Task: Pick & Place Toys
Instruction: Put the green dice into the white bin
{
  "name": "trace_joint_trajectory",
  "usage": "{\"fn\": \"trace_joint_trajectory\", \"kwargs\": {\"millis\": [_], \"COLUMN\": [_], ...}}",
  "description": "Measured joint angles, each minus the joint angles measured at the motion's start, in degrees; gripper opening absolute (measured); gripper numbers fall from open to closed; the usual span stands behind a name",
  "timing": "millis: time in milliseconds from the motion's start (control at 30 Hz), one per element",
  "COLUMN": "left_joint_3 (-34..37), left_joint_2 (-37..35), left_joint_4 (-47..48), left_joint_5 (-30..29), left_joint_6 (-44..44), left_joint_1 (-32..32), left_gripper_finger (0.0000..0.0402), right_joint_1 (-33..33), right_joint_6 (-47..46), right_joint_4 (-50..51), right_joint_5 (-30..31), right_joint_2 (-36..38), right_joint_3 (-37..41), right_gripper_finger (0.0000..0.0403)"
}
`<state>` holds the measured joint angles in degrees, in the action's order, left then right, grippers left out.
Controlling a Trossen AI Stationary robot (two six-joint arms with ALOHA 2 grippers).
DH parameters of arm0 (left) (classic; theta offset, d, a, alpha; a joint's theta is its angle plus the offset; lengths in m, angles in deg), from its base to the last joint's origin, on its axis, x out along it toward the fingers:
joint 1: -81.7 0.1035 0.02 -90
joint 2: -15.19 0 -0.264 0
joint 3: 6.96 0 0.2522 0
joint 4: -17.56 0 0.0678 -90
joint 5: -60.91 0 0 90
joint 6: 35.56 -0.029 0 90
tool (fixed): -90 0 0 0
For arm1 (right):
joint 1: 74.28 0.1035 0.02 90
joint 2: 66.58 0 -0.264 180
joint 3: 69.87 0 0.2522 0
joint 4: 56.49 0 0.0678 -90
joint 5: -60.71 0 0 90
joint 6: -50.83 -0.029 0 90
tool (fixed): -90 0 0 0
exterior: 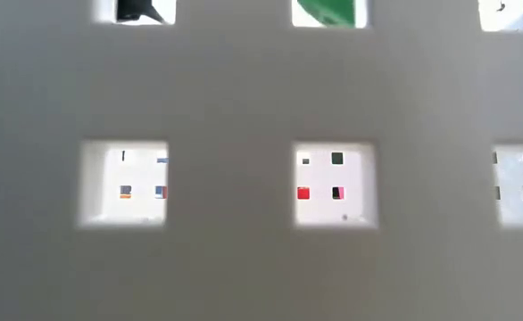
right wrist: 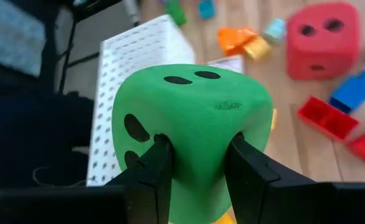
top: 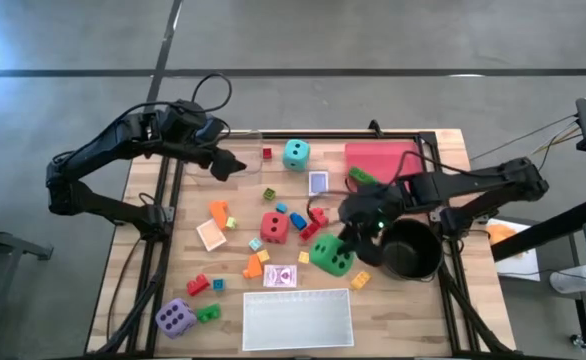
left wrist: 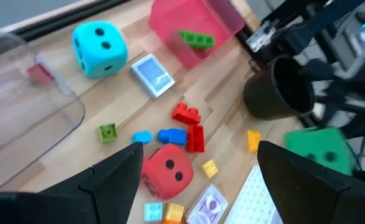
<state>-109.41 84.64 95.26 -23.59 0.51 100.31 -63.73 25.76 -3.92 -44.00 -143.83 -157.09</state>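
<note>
Right gripper (right wrist: 195,177) clamped on green soft foam die with black pips (right wrist: 192,134), fingers pressing into its sides. In the high view, green die (top: 330,254) just beside the black round pot (top: 413,250), near the table's right side, above the wooden tabletop (top: 403,300); lifted or resting, cannot tell from above.

Left gripper (left wrist: 198,177) spread wide, holding nothing, hovering over the table's far left part near a clear plastic tray (left wrist: 27,118).

Progress: early. Only 1 toy in hand. Still loose on the table:
- teal soft die (top: 295,154), near the far edge
- red soft die (top: 274,226), mid-table
- purple soft die (top: 175,318), near left corner
- small plastic blocks scattered around the red die: blue (left wrist: 172,135), red (left wrist: 190,124), orange (top: 219,212), yellow (left wrist: 210,167), green (left wrist: 108,132)
- 2 small playing cards seen: blue-backed (top: 318,183), red-backed (top: 280,276)

1 green block (left wrist: 197,40) lying on or in the pink tray (top: 378,160); placed or not, cannot tell. White perforated tray (top: 298,318) at the near edge with nothing visible in it from above. Inside of pot not visible.

Low view blocked by a white perforated wall; a sliver of green through 1 opening, bits of other colours through others.

Judgement: nearly all sorting left.
</note>
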Motion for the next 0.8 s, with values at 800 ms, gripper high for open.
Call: {"fn": "trace_joint_trajectory", "kwargs": {"millis": [800], "left_joint_3": [-0.2], "left_joint_2": [-10.2], "left_joint_4": [4.8], "left_joint_5": [3.1], "left_joint_6": [0.9], "left_joint_1": [-7.4], "left_gripper_finger": [0.0316], "right_joint_1": [20.7], "right_joint_6": [19.4], "right_joint_4": [15.7], "right_joint_5": [20.5], "right_joint_2": [-20.8], "right_joint_3": [-24.2], "right_gripper_finger": [0.0093]}}
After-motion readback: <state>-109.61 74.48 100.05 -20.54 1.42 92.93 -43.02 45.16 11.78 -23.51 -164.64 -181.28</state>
